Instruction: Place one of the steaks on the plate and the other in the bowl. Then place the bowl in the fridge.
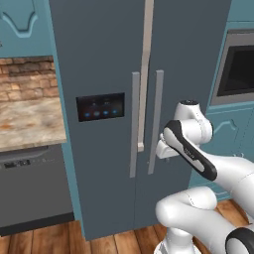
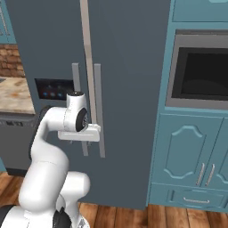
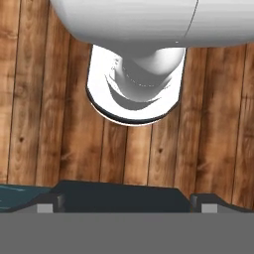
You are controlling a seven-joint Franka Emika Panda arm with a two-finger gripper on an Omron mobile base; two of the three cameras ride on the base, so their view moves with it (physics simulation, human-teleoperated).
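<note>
The fridge (image 1: 104,54) (image 2: 129,53) stands straight ahead, tall and dark grey-blue, with both doors shut and a black panel with blue lights (image 1: 100,106) on the left door. My arm is folded close in front of its two upright handles (image 1: 145,124). The hand points down at the floor. In the hand view my gripper (image 3: 127,208) is open, its fingertips (image 3: 47,208) far apart with nothing between them. The steaks, the plate and the bowl are out of view.
A stone counter (image 1: 30,121) over a dark dishwasher (image 1: 30,191) lies to the left of the fridge. To the right are a built-in oven (image 2: 200,71) and teal cabinets (image 2: 191,151). Wooden floor (image 3: 39,99) lies below the hand.
</note>
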